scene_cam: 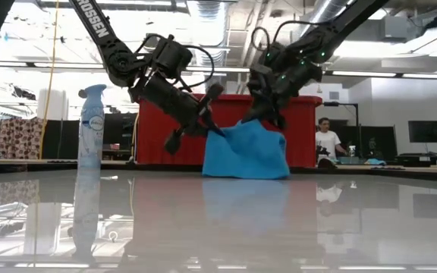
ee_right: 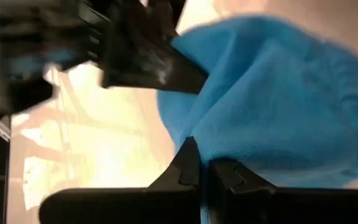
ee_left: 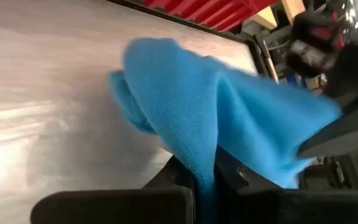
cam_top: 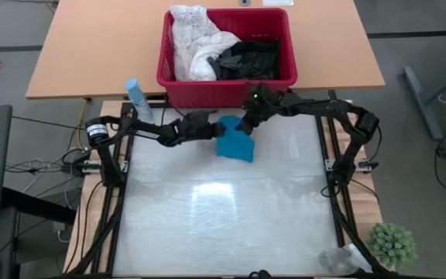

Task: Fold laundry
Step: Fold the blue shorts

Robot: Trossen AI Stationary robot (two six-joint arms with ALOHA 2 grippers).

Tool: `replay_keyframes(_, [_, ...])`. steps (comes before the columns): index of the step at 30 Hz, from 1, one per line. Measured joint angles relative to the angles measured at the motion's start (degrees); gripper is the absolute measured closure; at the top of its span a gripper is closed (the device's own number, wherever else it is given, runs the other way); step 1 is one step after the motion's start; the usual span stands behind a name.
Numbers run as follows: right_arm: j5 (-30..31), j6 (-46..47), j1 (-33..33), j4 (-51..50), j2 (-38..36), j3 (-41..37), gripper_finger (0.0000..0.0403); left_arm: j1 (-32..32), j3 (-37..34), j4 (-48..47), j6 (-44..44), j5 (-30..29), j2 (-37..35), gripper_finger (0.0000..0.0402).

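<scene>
A small teal garment point(cam_top: 235, 144) is held up near the table's far edge, just in front of the red basket point(cam_top: 285, 81). My left gripper point(cam_top: 217, 129) is shut on its upper left part and my right gripper point(cam_top: 246, 124) is shut on its upper right part. In the low view the garment point(scene_cam: 245, 152) hangs between the two grippers. Inside the basket lie a white lacy garment point(cam_top: 193, 43) and black garments point(cam_top: 250, 58). My left gripper pinches a bunched fold of the teal garment's upper left edge point(ee_left: 202, 163) between its two fingers. It comes slanting down from the table's left. The cloth hangs slack below, and its lower edge point(scene_cam: 241, 174) rests on the table. My right gripper pinches the garment's upper right part point(ee_right: 216, 149) between its two fingers, slanting down from the table's right and far side. How many layers it has, I cannot tell. The cloth droops below the fingers toward the table.
A pale blue spray bottle point(cam_top: 138, 99) stands at the table's far left corner. A small green plant point(cam_top: 393, 245) and a clear plastic item point(cam_top: 341, 260) sit at the near right corner. A person point(scene_cam: 326, 141) stands in the room beyond. The glossy tabletop point(cam_top: 223, 217) stretches toward the near edge.
</scene>
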Motion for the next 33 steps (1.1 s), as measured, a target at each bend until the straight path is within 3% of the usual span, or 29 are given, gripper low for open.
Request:
replay_keyframes(11, [0.61,-6.79,-4.76,4.04,-1.07,0.06,0.0379,6.94,0.03,3.40,20.45,1.86,-3.89,0.0401])
replay_keyframes(18, [3.95,-10.94,-5.34,9.90,-1.07,0.06,0.0379,8.34,0.07,4.55,38.35,-2.65,-3.95,0.0401])
replay_keyframes(33, [9.46,-26.12,-2.44,13.12,-1.09,0.23,0.0379,9.58,0.11,6.01,65.61,-2.23,-4.00,0.0401])
